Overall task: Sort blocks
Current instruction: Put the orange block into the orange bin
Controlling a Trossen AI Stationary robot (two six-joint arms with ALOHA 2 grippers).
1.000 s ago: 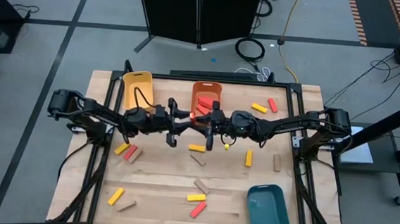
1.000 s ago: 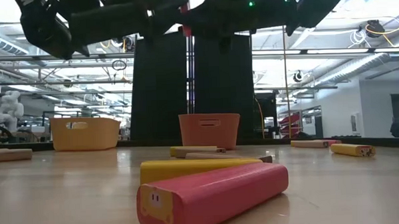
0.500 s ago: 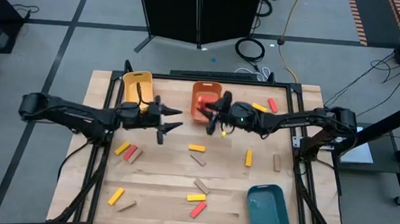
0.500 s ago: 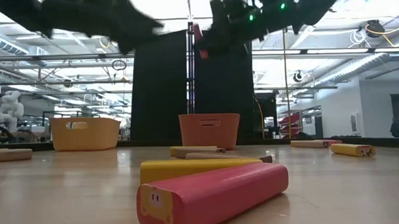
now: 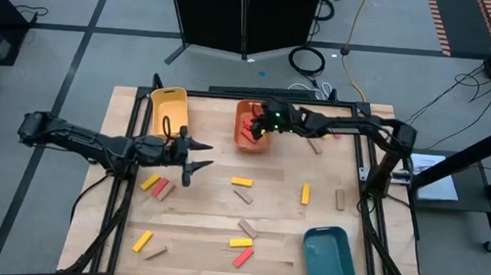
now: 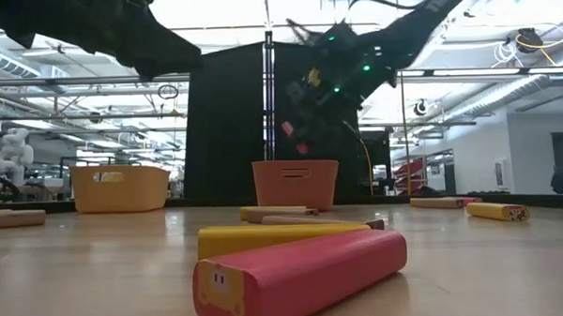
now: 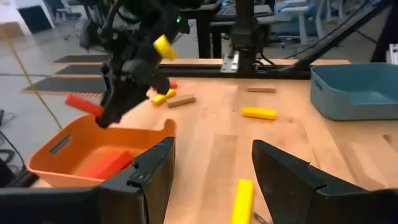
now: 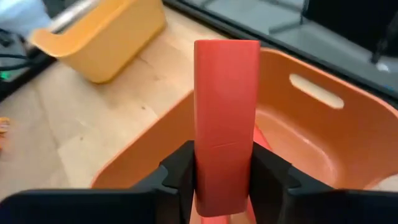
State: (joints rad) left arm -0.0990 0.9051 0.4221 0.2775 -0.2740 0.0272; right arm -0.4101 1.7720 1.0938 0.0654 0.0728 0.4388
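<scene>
Deposit step in hand, by judgement: a red block point(image 8: 226, 118) is clamped between the fingers of the right gripper point(image 5: 262, 126), which is positioned over the orange bin point(image 5: 239, 140) at the far middle of the table point(image 5: 204, 230). In the right wrist view the block stands lengthwise out of the fingers, above the bin's open interior, where at least one more red piece lies. In the left wrist view the same block point(image 7: 84, 105) is seen just above the bin's rim, not yet inside.

The left gripper point(image 5: 194, 154) is held above the table near the yellow bin point(image 5: 168, 108), its fingers spread apart with nothing between them.

Remaining blocks are scattered on the table: a yellow one point(image 5: 241, 181) near the centre, a red and yellow pair point(image 5: 161, 186) on the left, another red point(image 5: 242, 258) near the front edge, tan pieces among them. The teal bin point(image 5: 330, 260) sits at the front right.

Next move, as judged: the right fingers are to be parted so the block falls inside the orange bin; little or no further travel seems needed. Sorting is judged well short of complete.
</scene>
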